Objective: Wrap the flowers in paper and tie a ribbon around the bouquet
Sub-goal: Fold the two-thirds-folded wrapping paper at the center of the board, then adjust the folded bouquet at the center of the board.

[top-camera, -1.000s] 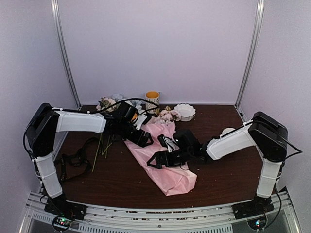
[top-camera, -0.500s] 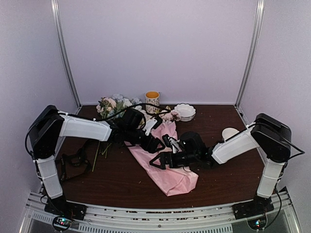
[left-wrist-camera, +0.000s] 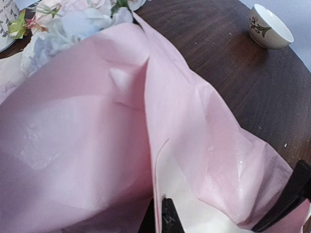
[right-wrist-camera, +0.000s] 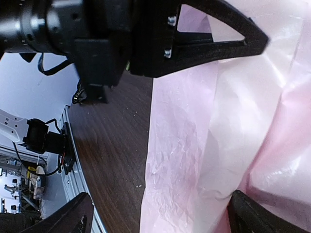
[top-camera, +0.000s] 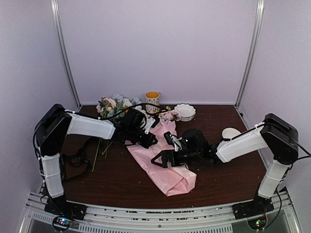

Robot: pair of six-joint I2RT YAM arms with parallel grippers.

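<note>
Nearest the arms, the pointed tail of the bouquet (top-camera: 174, 180) lies on the dark table (top-camera: 228, 179). Its long axis runs away from the bases, toward the blooms (top-camera: 168, 116) at its far, wide end.

Just past the tail, the right gripper (top-camera: 163, 154) hangs over the middle of the bundle. It reaches in from the right, jaws spread wide, with pink sheet between them and nothing gripped.

A little farther back, the left gripper (top-camera: 148, 139) comes in from the left side. Its jaws are closed, and the left wrist view shows a raised free edge of the paper (left-wrist-camera: 87, 126) running down into them, so it appears pinched there.

The wrap looks only partly closed. The next move likely depends on that flap being carried across the axis, toward the right arm's side.

The ribbon (top-camera: 73, 159) lies slack well to the left, near the left arm's base, beside some loose stems (top-camera: 99, 145). The left arm is the nearer one to it, but is occupied.
</note>
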